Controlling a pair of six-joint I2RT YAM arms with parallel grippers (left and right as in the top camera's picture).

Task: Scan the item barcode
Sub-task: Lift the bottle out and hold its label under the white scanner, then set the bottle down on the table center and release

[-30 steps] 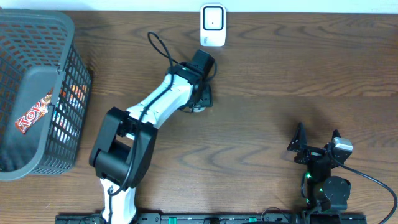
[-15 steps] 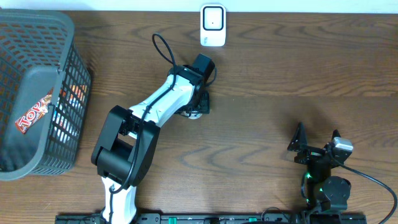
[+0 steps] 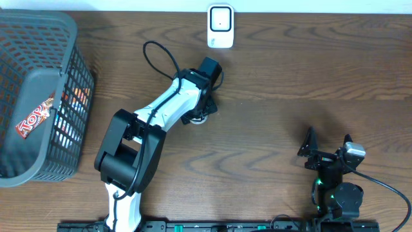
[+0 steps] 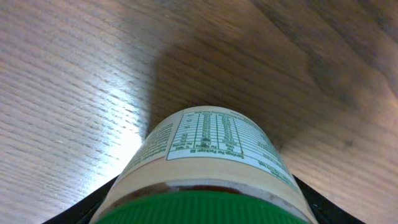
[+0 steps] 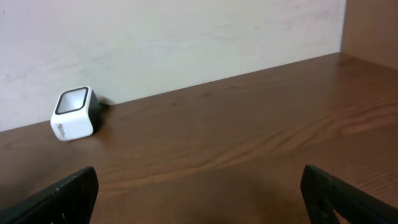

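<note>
The item is a jar point(image 4: 211, 149) with a green ribbed lid and a cream label printed with a nutrition table. It fills the lower half of the left wrist view. My left gripper point(image 4: 202, 210) is around it, black fingers on both sides of the jar just below the lid. From overhead only a pale bit of the jar point(image 3: 201, 118) shows under the left gripper point(image 3: 203, 108), in front of the white scanner point(image 3: 220, 26). No barcode shows. My right gripper point(image 3: 327, 153) stands open and empty at the front right, with the scanner point(image 5: 73, 113) far off to its left.
A dark mesh basket point(image 3: 77, 71) stands at the left edge with a red-lettered snack pack point(image 3: 32, 116) inside. A black cable point(image 3: 161, 51) loops above the left arm. A pale wall runs behind the table's far edge point(image 5: 186, 43).
The left gripper has shifted slightly left and toward the front with the jar, and its cable loop has swung left. The right arm has not moved.
</note>
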